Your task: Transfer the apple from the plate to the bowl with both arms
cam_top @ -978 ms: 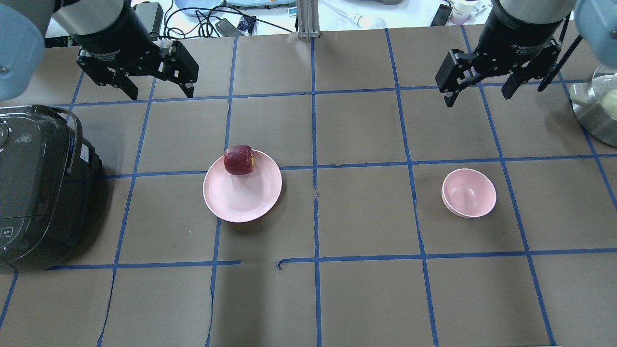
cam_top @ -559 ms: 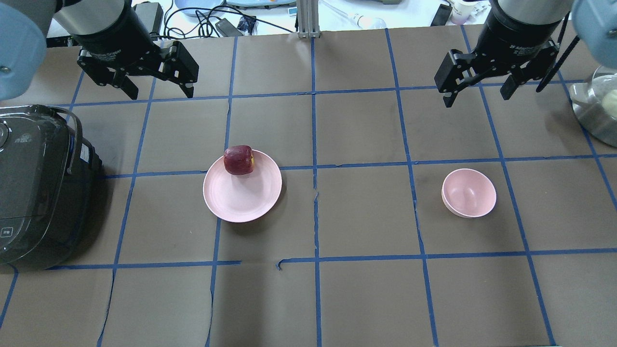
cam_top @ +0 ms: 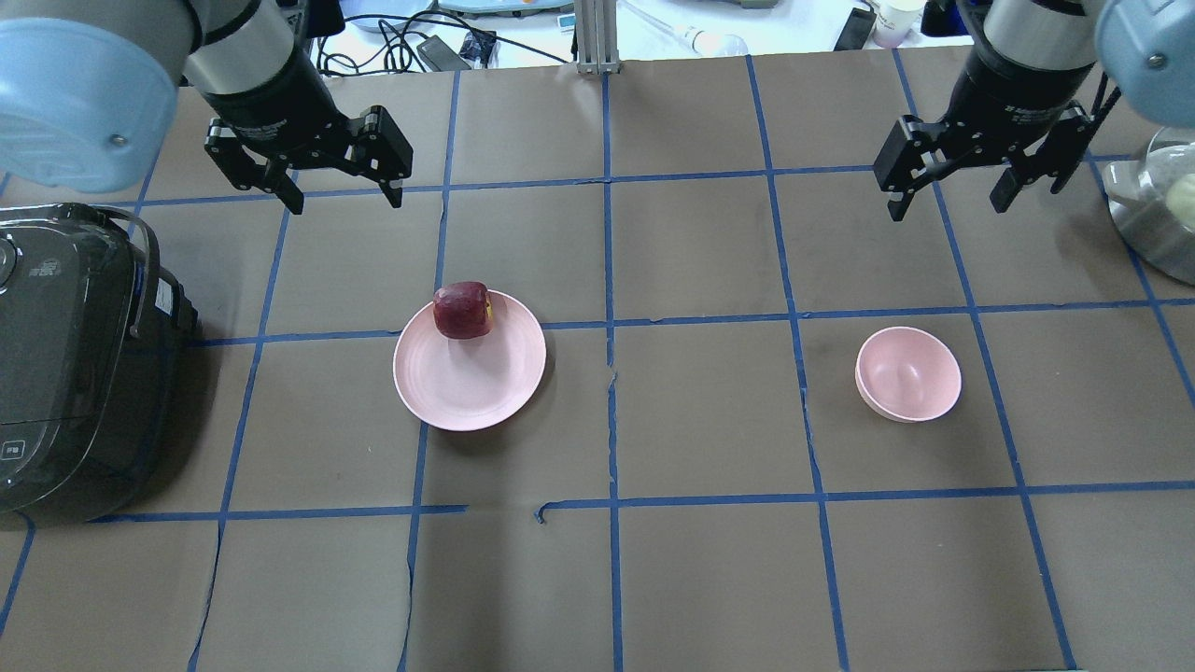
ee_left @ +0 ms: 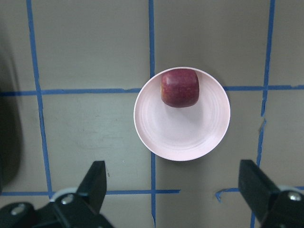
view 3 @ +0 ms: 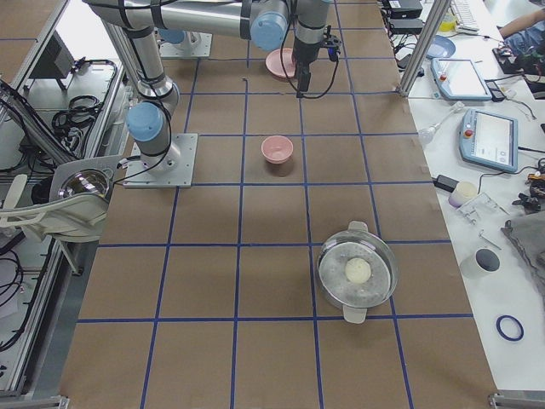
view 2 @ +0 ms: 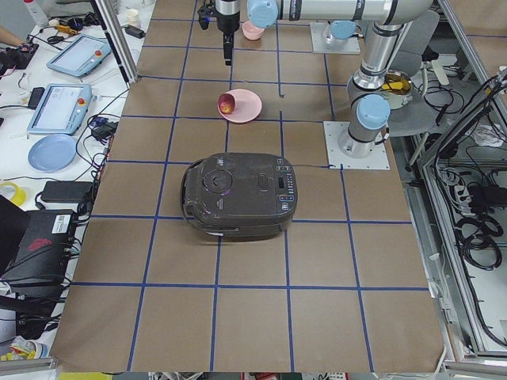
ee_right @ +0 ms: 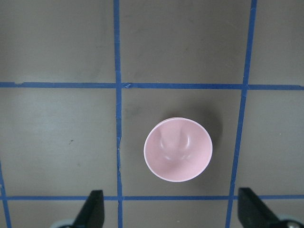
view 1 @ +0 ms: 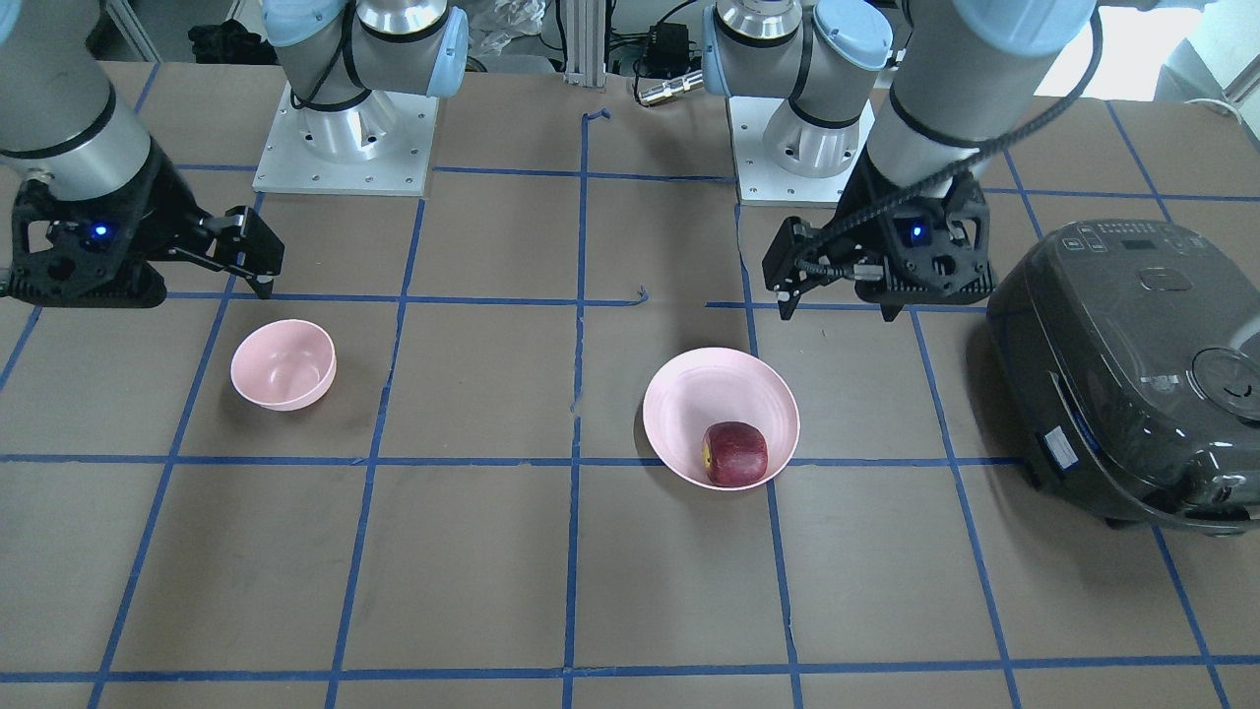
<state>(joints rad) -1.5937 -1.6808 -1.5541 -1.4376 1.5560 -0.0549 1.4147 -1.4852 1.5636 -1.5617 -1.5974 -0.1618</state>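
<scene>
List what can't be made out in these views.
Right side view: apple hidden behind an arm.
Left side view: bowl too small to see inside.
Overhead: pot cut by right edge, cooker by left.
Wrist views: left pincer and right pincer cut by bottom edge.

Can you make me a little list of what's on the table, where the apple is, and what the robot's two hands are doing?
apple: on the plate, at the rim farthest from the robot
plate: robot's left side
bowl: robot's right side, empty
left gripper: open, holds nothing, hovers high above the plate
right gripper: open, holds nothing, hovers high above the bowl
rice cooker: far left edge
</scene>
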